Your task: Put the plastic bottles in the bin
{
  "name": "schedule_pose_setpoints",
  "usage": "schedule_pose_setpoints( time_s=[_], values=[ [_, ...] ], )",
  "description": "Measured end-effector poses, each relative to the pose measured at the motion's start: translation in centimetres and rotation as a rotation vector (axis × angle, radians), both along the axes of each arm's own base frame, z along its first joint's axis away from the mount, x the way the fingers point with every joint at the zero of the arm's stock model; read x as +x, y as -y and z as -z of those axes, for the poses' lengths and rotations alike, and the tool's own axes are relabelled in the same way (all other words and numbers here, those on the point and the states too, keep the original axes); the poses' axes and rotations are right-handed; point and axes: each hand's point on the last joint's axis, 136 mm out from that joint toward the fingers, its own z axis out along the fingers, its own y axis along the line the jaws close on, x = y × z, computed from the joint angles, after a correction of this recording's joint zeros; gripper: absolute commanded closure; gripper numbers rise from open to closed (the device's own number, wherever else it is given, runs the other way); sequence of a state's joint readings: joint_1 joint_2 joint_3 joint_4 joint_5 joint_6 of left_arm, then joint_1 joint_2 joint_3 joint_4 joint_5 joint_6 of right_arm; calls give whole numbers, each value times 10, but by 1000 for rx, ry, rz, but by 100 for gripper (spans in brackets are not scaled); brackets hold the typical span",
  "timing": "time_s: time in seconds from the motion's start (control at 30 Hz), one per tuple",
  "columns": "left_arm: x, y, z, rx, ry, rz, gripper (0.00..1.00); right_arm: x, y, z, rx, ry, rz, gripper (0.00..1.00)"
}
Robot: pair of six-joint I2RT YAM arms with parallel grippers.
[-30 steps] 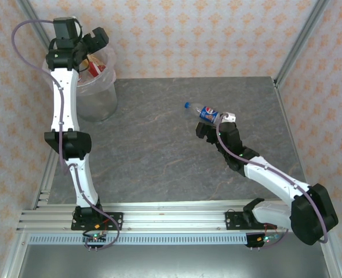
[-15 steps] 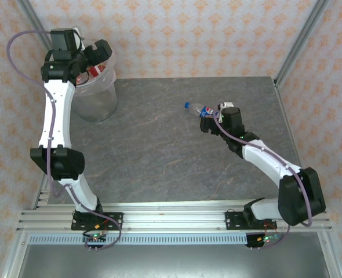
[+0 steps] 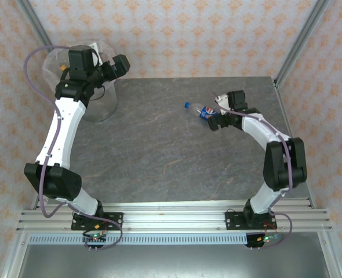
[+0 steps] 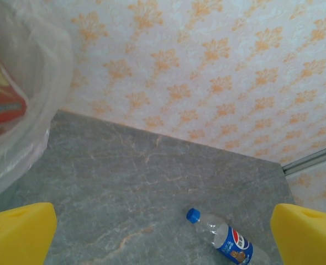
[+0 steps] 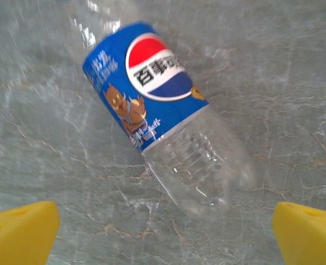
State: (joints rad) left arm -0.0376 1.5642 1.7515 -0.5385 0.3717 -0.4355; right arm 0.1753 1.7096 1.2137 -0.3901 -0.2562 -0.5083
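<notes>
One plastic bottle (image 3: 204,110) lies on its side on the grey table (image 3: 159,156), right of the middle and toward the far edge. It is clear, with a blue label and a blue cap, and the cap points left. The right wrist view looks straight down on it (image 5: 157,116): the label sits in the upper part of the picture and the clear bottom end points down toward the gap between the two yellow fingertips.

The right gripper (image 3: 216,112) hangs over the bottle's bottom end. Its jaws are spread wide, one finger on each side, and neither touches the plastic; the gripper (image 5: 163,234) holds nothing.

The bin (image 3: 101,104) stands in the far left corner of the table, with a clear bag folded over its rim. The left gripper (image 3: 117,65) is at the right side of that rim, high above the table. Its jaws are also spread wide with nothing between them (image 4: 163,236).

The left wrist view shows the bagged bin wall (image 4: 25,127) at the left edge, with something red (image 4: 3,105) showing through the bag. The bottle (image 4: 227,238) lies well apart from the bin, lower right in that view.
</notes>
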Motion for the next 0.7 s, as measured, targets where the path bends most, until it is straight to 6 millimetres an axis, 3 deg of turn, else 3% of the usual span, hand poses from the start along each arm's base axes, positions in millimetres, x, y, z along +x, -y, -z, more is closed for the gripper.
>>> schedule_pose_setpoints(
  time_s=[0.23,0.5,0.7],
  values=[
    [-33,0,17,-71,-23,-26,0,21,8,39,-139,-176,-121,1],
    [-70,-7,3,-80,27,-62,0,31,12,46,-205,-255,-198,1],
    [-78,-15,4,-53,30,-98,0,42,10,56,-221,-297,-232,0]
  ],
)
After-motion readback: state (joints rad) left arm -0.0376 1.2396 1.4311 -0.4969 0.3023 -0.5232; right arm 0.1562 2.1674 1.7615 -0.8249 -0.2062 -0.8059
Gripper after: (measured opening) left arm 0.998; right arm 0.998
